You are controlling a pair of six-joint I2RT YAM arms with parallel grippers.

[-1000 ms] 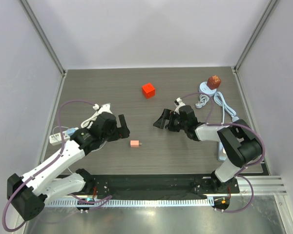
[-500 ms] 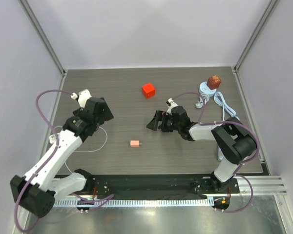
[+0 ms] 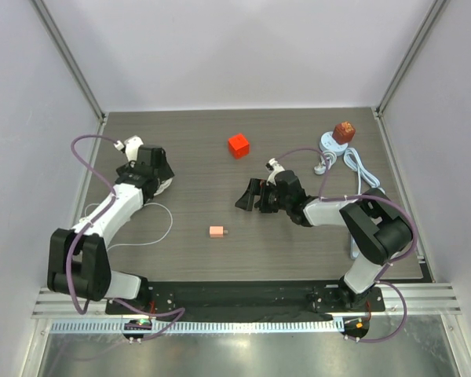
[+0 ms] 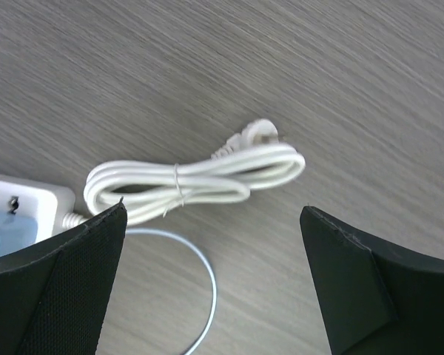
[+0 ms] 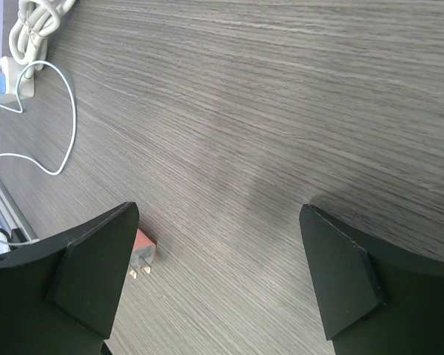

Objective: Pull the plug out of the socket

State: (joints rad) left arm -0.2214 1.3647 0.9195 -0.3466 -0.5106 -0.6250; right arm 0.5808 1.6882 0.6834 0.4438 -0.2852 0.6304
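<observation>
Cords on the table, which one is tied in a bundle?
The thick white cord by the power strip, cinched at its middle; the thin wire loops loosely.

You are looking at nothing you can read: no text, label, brand, number or sign is showing legibly in any view. In the left wrist view, the white socket strip is showing one small dark mark, too small to make out.
</observation>
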